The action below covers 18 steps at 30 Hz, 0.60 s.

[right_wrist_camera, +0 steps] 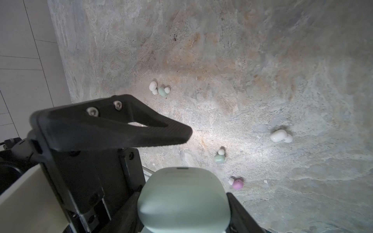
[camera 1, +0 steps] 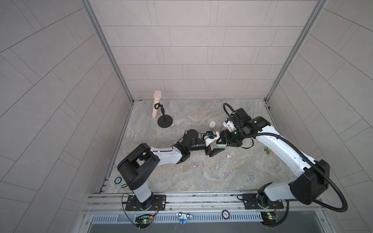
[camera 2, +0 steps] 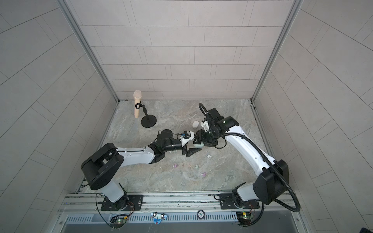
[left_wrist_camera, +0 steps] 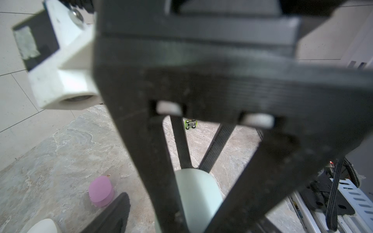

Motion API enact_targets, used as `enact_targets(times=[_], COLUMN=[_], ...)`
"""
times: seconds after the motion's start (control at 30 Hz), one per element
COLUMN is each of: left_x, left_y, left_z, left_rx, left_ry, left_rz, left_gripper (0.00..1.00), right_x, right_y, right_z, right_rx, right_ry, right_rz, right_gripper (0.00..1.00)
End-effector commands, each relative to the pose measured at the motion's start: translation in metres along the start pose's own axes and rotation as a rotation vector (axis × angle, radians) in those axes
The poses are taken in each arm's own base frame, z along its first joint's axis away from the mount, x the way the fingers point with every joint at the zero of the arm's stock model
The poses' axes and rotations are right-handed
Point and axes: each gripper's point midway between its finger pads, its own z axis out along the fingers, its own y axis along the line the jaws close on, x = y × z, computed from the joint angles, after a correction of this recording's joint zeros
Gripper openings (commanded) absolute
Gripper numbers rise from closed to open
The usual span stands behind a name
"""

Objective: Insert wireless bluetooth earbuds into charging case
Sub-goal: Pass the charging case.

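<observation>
Three cases (left_wrist_camera: 100, 190): mint case (right_wrist_camera: 182, 198) in right hand (camera 1: 221, 141); six earbuds (right_wrist_camera: 219, 158).

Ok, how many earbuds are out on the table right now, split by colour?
White earbuds: 2
Mint green earbuds: 2
Lilac earbuds: 2
Total: 6, all lying loose on the table.
</observation>
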Motion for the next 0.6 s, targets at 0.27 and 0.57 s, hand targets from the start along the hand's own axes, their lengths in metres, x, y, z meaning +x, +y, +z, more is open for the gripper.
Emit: enact_targets(times=[0.27,0.57], left_x=[-0.0043,-0.0076], left_y=[-0.0047,-0.0038], left_z=[0.0049,0.0038], left_rx=[0.029,0.019], left_ry=[-0.013,-0.025], left_rz=[0.029,0.038], left_gripper=[0.70,0.58], right_x=[-0.0033,-0.0039], right_y=[0.0125,0.0144], right_z=[-0.0052,-0.0058], right_rx=[-0.035,-0.047], right_ry=[-0.012,-0.020], right_rz=[0.008,0.016], right_gripper=[0.35,0.35])
